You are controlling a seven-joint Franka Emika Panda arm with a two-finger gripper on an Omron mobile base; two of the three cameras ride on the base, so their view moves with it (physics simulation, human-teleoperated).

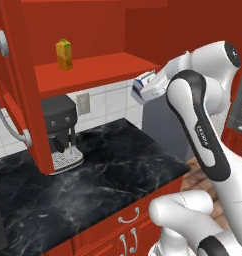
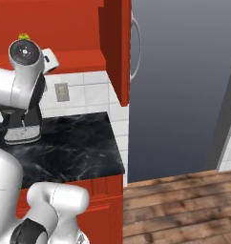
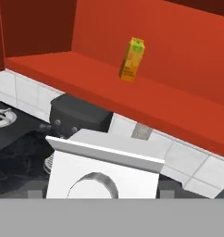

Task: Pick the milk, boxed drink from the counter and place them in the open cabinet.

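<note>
Red kitchen, tiled wall, glossy black counter [image 1: 98, 172] on red base units. Coffee machine [image 1: 60, 131] at the far left of the counter, under the wall cabinet.

**Containers**
- Open cabinet [image 1: 100, 70]: door swung out to the left, one red shelf exposed.
- On the shelf: boxed drink [image 1: 64, 54], upright, towards the left and far side. Rest of the shelf bare, with free space to the right of the drink.

**Hand**
- Gripper [image 1: 144, 87]: raised at shelf height, just off the near right edge of the shelf.
- Jaws partly closed on the milk [image 3: 104, 169], carton clear of the counter and not yet over the shelf.

**Handling of the milk**
- Judged light, with thin card walls: stiff enough for a firm pinch, liable to dent under excess force.
- Smooth printed faces, probably somewhat slippery.
- Best grip: two opposite flat sides at mid-height, below the sloped top.
- Narrow base: likely to tip if released tilted. Set down flat, well apart from the boxed drink, before opening.
</note>
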